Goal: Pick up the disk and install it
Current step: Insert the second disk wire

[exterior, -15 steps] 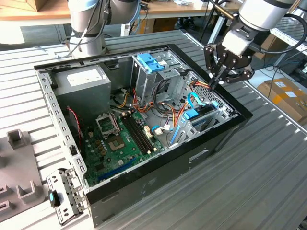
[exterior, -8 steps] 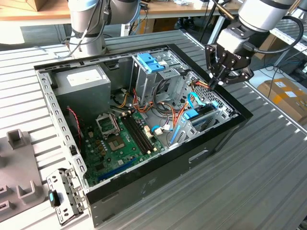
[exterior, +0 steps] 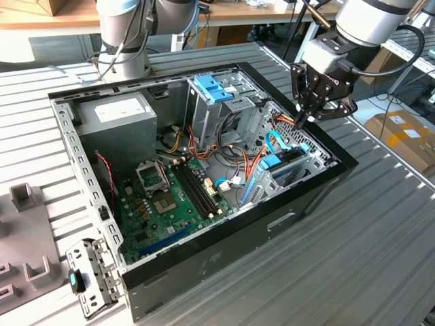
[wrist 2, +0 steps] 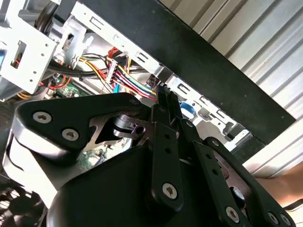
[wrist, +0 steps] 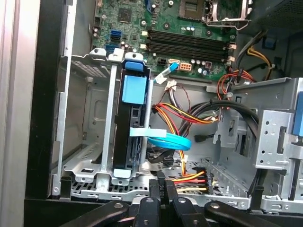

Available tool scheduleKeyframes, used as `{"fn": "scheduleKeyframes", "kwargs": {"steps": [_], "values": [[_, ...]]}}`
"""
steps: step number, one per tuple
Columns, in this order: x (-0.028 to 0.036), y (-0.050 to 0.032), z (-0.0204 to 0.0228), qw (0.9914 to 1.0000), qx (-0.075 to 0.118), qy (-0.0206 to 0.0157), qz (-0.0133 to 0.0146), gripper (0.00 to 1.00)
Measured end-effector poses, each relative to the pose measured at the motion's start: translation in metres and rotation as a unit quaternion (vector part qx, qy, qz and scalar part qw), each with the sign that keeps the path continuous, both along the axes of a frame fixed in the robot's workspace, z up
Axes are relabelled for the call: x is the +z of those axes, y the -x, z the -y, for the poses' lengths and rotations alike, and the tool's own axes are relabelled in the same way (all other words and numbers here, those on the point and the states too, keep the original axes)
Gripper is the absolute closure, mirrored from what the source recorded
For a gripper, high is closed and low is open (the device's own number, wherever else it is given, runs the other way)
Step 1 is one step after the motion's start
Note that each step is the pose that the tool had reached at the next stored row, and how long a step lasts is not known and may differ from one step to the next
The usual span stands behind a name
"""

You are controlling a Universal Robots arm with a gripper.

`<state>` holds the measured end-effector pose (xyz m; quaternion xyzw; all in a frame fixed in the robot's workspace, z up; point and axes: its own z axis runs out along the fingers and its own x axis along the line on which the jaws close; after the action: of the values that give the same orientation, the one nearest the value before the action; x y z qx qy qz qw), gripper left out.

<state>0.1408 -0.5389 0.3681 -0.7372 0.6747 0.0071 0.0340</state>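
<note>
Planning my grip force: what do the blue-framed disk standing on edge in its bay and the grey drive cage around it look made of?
Blue-framed disk: the frame looks like moulded plastic, uniform bright blue with a soft sheen; the body is too dark to judge. Grey drive cage: apparently stamped sheet metal, matt grey, with folded edges and punched holes.

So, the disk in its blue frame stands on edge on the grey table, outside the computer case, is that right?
Not quite. The disk does stand on edge, but inside the computer case, in the metal drive cage, not on the table. The first wrist view shows this.

I see an open black computer case (exterior: 224, 238) on a slatted table (exterior: 353, 258), green motherboard (exterior: 170, 197) inside, grey power-supply box (exterior: 115, 119) nearby.
</note>
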Motion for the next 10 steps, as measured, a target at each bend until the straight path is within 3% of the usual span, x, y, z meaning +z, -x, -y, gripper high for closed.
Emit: {"fn": "scheduleKeyframes", "kwargs": {"steps": [2,10], "values": [[-0.0004,0.0008,0.0,0.99985,-0.017,-0.0001,0.0,0.83],[-0.0016,0.0044,0.0001,0.99884,-0.048,0.0002,0.0001,0.83]]}}
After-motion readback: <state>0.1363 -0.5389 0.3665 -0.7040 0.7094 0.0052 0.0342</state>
